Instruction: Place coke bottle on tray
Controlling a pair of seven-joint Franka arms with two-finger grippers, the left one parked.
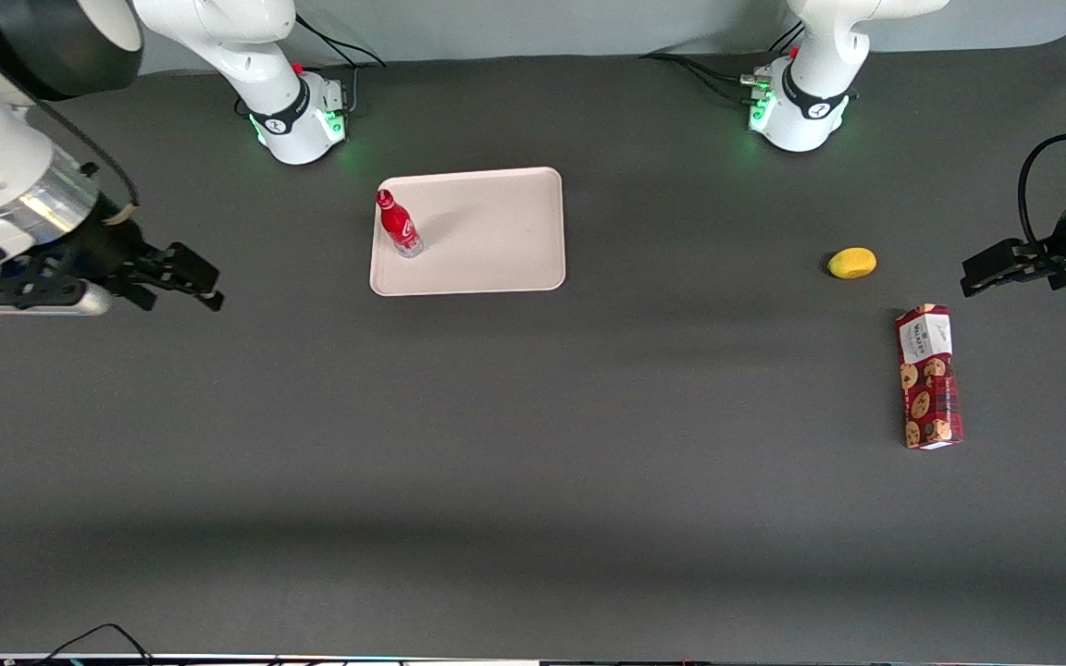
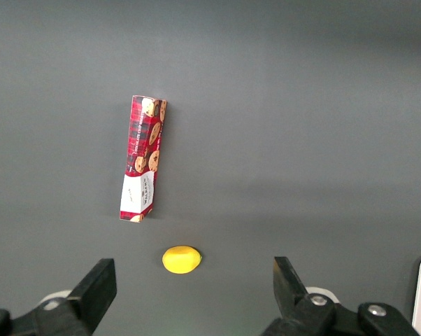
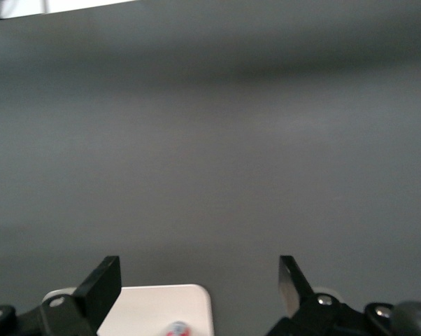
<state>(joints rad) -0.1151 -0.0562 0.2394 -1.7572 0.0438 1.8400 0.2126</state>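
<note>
The coke bottle, small and red with a red cap, stands upright on the pale pinkish-beige tray, near the tray's edge toward the working arm. My gripper is open and empty, raised above the bare table well away from the tray, toward the working arm's end. In the right wrist view the gripper shows its two black fingers wide apart, with a corner of the tray and the blurred base of the bottle between them.
A yellow lemon-like fruit and a red cookie box lie toward the parked arm's end of the table. Both show in the left wrist view, the fruit and the box. Two arm bases stand farther from the camera than the tray.
</note>
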